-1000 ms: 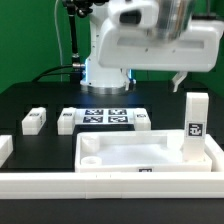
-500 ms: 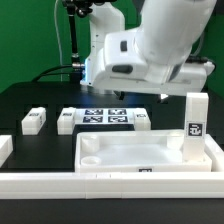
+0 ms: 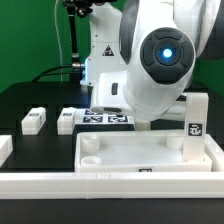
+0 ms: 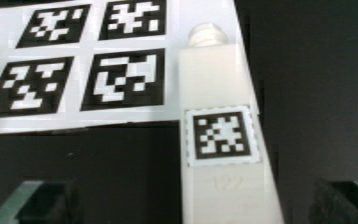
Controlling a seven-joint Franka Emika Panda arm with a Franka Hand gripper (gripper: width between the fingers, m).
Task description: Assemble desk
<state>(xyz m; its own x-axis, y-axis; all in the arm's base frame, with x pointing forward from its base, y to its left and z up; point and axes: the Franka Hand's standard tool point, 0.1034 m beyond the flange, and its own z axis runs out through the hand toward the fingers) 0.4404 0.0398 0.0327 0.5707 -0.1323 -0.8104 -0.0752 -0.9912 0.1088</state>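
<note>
The pincer (image 4: 185, 205), spread wide, has dropped over the leg (image 4: 215, 120) at three o'clock of the marker board (image 4: 87, 60) in the exterior view, seemingly poised to grasp.

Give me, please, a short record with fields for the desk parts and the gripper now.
gripper: open, jaws either side of a lying leg
leg under gripper: flat, tag up, beside the marker board
desk top: lying rim up
upright leg: standing at desk top's end, exterior view's right
loose legs: two lying flat, exterior view's left of marker board
</note>
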